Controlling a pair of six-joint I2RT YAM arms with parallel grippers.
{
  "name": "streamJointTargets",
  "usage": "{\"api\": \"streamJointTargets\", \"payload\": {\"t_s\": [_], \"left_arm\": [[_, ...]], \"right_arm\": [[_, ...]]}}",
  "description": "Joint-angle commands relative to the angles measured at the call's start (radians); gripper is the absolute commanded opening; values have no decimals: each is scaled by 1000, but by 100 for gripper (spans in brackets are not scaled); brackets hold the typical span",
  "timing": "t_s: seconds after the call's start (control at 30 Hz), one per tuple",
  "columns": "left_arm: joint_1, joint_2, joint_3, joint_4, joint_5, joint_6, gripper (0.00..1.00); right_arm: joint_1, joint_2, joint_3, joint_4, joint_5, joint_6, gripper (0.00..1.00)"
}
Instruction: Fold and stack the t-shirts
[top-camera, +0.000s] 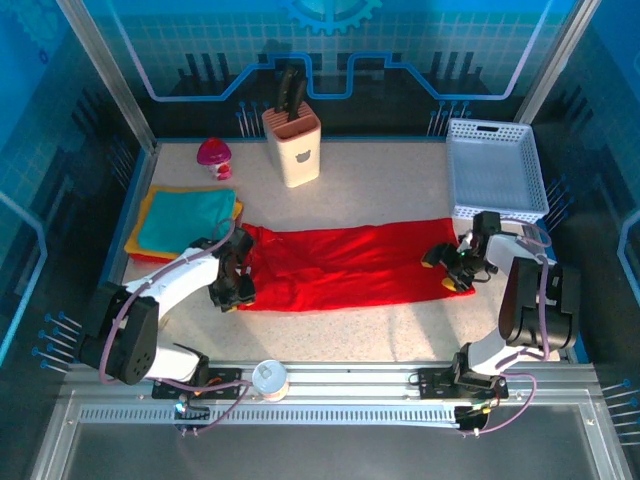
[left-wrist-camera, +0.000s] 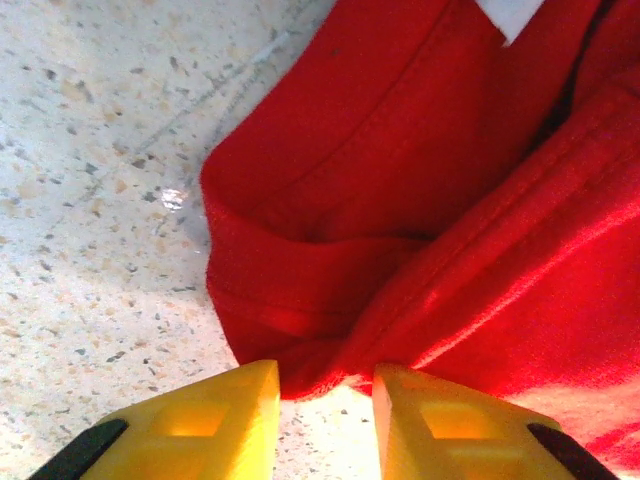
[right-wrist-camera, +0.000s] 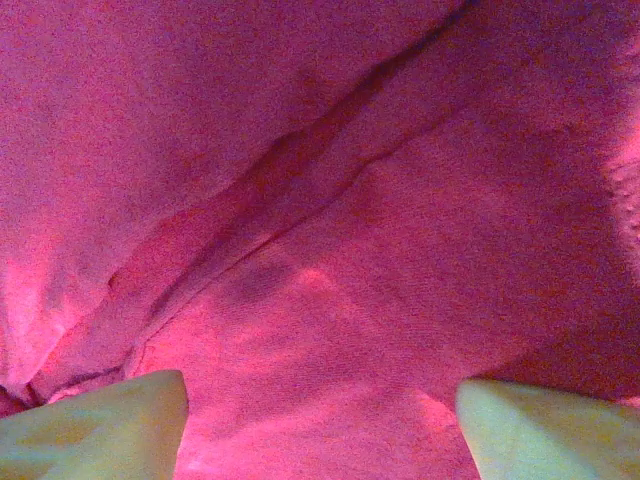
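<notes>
Red shirt (top-camera: 340, 265): spread flat across the middle of the worktop (top-camera: 400, 190).
Folded stack (top-camera: 185, 220): teal on top, far left.
Left end effector (left-wrist-camera: 327, 375): narrowly parted, shirt corner at its tips.
Right end effector (right-wrist-camera: 320, 385): wide, over red cloth.

The left arm (top-camera: 165, 288) and right arm (top-camera: 520, 290) are built of white links joined by black motor housings. Each is trailed by a thin lilac-grey cable (top-camera: 116, 318) looped from base to wrist. The left gripper (left-wrist-camera: 325, 405) is tipped with bright yellow fingers (left-wrist-camera: 200, 425) backed in black; the right gripper (right-wrist-camera: 320, 430) is fitted with paler yellow ones.
</notes>
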Motion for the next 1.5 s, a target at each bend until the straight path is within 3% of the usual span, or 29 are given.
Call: {"api": "streamJointTargets", "payload": {"t_s": [0.0, 0.3, 0.47, 0.77, 1.03, 1.1, 1.17, 1.3, 1.47], "left_arm": [[-4, -19, -13, 7, 22, -16, 36], [-5, -16, 9, 4, -55, -12, 23], [-4, -3, 3, 6, -57, -12, 0], [-7, -93, 32, -195, -41, -134, 0], [-66, -142, -6, -277, -3, -212, 0], [-77, -138, -16, -287, -2, -221, 4], [-92, -108, -14, -291, 2, -218, 17], [-100, -57, 42, -294, -27, -172, 29], [-80, -29, 210, -228, -13, -38, 30]], "right_arm": [[-43, 50, -46, 18, 83, -27, 74], [-80, 36, -53, 12, 82, -40, 74], [-85, 16, -54, -6, 100, -28, 73], [-140, -113, -79, -81, 189, -5, 71], [-167, -204, -130, -93, 231, 29, 71], [-170, -209, -135, -94, 227, 28, 72], [-170, -215, -142, -93, 222, 27, 72], [-169, -223, -155, -85, 192, 19, 72], [-165, -257, -139, -111, 175, -4, 72]]}}
